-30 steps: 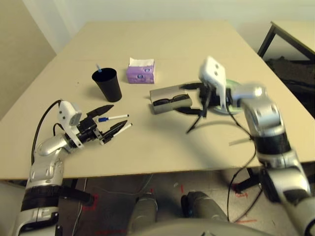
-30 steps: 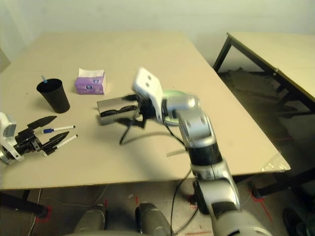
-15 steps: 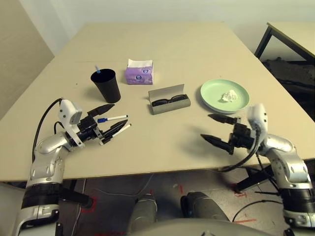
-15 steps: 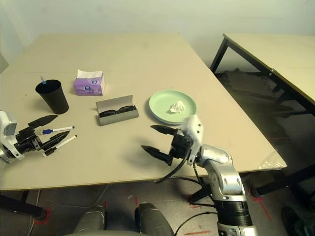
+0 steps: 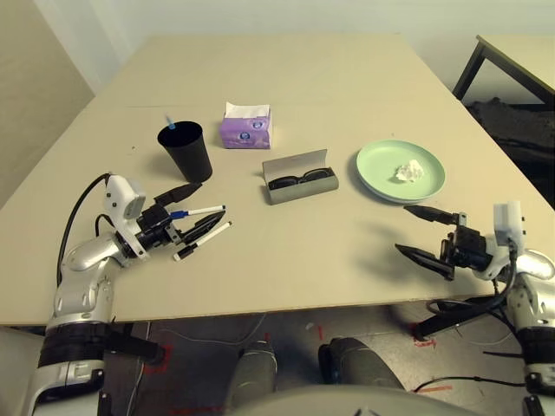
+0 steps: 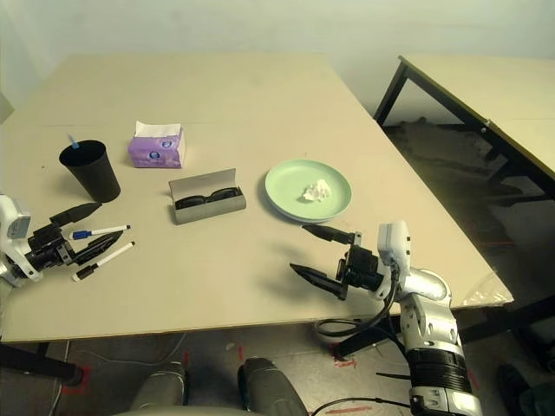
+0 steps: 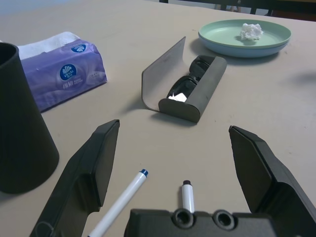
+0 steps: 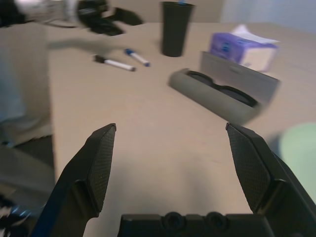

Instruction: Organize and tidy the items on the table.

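A: Take the grey glasses case (image 5: 300, 178) as the landmark. How does it lie?

B: It sits on the beige table (image 5: 286, 78), lid standing open, with the black sunglasses (image 5: 297, 180) lying inside it.

A: What is to the right of the case?

B: The pale green plate (image 5: 381, 179), near the case but not touching it. A white tissue wad (image 5: 408, 172) lies on the plate. I cannot make out a second plate under it with any certainty.

A: And beyond the case?

B: A purple tissue pack (image 5: 247, 127), on the far side and a little to the left. Further left of the case stands the black cup (image 5: 186, 151), upright, with a thin blue-tipped stick (image 5: 171, 120) rising from its rim.

A: The markers?

B: Both lie flat, left of the case and on its near side. The blue-capped marker (image 5: 198, 211) is nearer the cup; the black-capped marker (image 5: 202, 240) lies just beside it, closer to the table's near edge.

A: The arms?

B: The left gripper (image 5: 192, 213) hovers at the markers, its fingers spread wide with both markers on the table below them, clamped on neither. The right gripper (image 5: 427, 232) is on the near side of the plate, well right of the case, pointing left, fingers wide apart and holding nothing.
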Robot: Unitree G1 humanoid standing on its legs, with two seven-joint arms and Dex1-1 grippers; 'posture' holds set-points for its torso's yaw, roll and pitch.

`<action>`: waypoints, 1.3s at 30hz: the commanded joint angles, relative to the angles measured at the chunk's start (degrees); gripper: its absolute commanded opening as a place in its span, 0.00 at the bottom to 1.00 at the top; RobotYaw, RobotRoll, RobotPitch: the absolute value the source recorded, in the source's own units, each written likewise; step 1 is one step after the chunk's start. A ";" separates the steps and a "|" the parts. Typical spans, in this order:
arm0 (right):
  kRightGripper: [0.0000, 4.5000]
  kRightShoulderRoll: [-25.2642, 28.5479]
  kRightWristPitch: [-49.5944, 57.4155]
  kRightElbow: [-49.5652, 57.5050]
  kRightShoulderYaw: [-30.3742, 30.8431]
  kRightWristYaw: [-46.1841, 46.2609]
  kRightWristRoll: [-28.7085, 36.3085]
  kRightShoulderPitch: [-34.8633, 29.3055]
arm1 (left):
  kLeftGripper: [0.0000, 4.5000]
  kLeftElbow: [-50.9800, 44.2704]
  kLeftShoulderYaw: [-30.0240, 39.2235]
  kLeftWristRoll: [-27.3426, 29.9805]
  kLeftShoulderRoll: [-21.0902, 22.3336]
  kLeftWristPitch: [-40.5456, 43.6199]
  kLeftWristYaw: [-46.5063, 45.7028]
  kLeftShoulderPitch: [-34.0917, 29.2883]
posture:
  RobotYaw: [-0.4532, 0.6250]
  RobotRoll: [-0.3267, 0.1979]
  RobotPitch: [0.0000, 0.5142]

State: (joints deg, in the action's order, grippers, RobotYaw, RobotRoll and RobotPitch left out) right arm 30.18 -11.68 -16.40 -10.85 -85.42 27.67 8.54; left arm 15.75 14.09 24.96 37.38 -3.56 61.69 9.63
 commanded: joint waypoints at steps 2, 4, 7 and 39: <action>0.99 1.70 -1.86 -2.76 0.51 -2.52 0.26 0.72 | 1.00 2.79 -2.65 -3.03 -0.85 0.60 -1.58 2.53 | 0.37 0.62 0.14; 0.99 2.24 -1.74 -3.24 0.48 -3.39 0.67 0.36 | 1.00 4.40 -4.09 -4.18 -1.72 1.25 -2.60 4.95 | 0.37 0.62 0.14; 0.99 2.46 -1.05 -2.84 0.20 -3.76 1.62 -0.13 | 1.00 7.97 -6.30 -6.75 -3.42 1.37 -4.71 9.33 | 0.36 0.62 0.14; 1.00 6.48 4.73 8.09 0.02 -2.35 4.77 -8.34 | 0.01 49.32 -13.70 -24.21 -19.38 -7.28 -25.25 38.04 | 0.27 0.62 0.05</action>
State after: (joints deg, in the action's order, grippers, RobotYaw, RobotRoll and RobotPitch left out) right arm 36.13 -7.29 -9.28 -10.82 -87.63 31.74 0.69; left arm 64.12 1.93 2.00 18.81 -10.33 34.48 47.43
